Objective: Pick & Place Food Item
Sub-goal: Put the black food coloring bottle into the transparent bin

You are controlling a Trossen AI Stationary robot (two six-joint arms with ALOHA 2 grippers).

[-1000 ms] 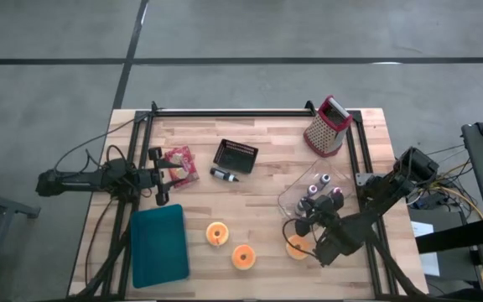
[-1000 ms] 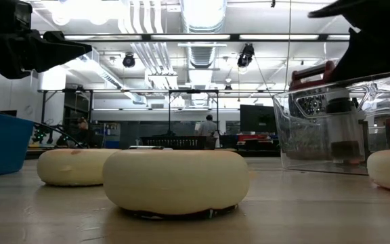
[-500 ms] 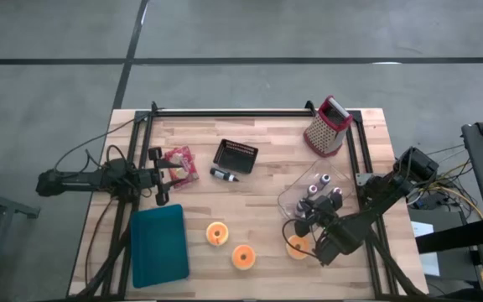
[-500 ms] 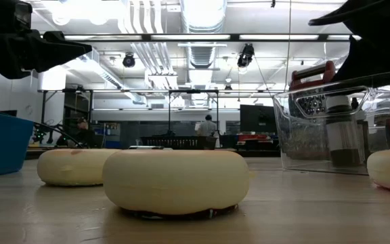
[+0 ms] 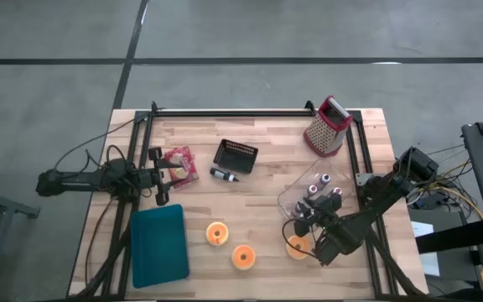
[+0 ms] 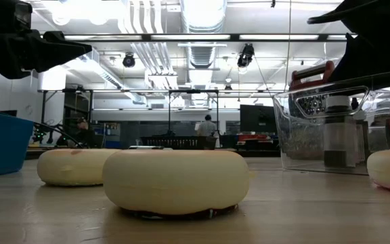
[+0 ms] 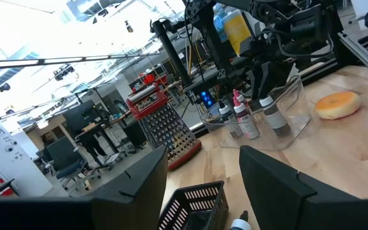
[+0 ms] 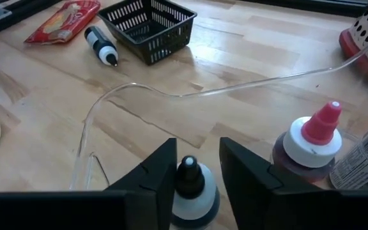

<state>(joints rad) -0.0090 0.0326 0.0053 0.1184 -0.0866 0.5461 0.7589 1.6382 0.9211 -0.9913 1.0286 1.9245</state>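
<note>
Right gripper (image 8: 197, 169) hung over the clear bin (image 5: 296, 191), fingers spread either side of a black-capped bottle (image 8: 193, 191), no longer pinching. Left gripper (image 5: 159, 174) waited, spread. Donuts (image 5: 243, 256) untouched beside the teal tray (image 5: 158, 246).

My right claw (image 8: 197, 176) hangs inside the clear bin (image 5: 296, 195) at the table's right, its fingers on either side of a bottle (image 8: 192, 191), other bottles (image 8: 308, 150) just beside it. A donut (image 5: 298, 247) lies near that bin; two more donuts (image 5: 217, 234) lie left of it. A tray (image 5: 158, 245) sits farther left, below my left claw (image 5: 170, 172).
</note>
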